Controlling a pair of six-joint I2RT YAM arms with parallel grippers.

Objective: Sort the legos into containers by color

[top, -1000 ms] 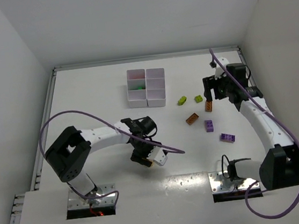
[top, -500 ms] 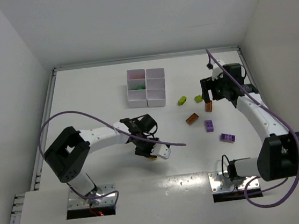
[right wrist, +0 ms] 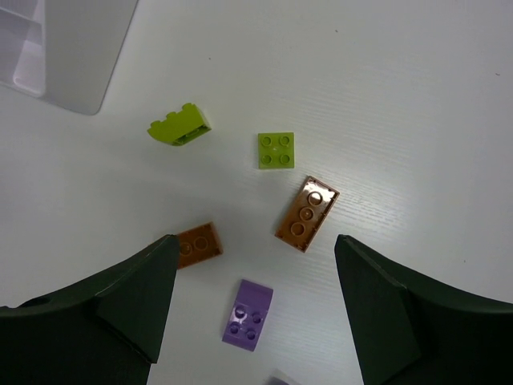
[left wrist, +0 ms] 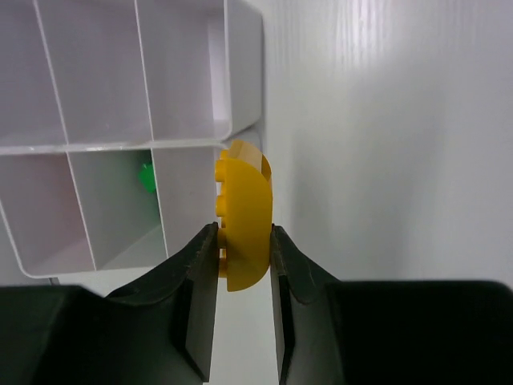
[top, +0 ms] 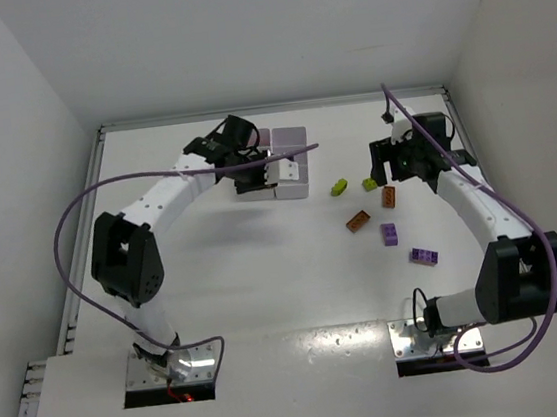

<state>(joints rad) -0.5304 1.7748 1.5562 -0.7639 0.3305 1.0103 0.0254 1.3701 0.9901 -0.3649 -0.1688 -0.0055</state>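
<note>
Left gripper (left wrist: 243, 242) pinches a yellow brick (left wrist: 244, 212) just beside the tray (left wrist: 243, 56) wall — drop-off step. Next: shift over an empty compartment, not the green piece's (left wrist: 146, 176), then release. Right gripper (right wrist: 255, 245) is spread above loose bricks (right wrist: 306, 213).

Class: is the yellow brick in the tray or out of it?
Out. The left gripper is shut on the yellow brick at the tray's outer edge; it lies in no compartment.

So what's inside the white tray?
One green brick sits in a compartment of the tray; the others in the wrist view look empty. From above, the left arm covers part of it.
</note>
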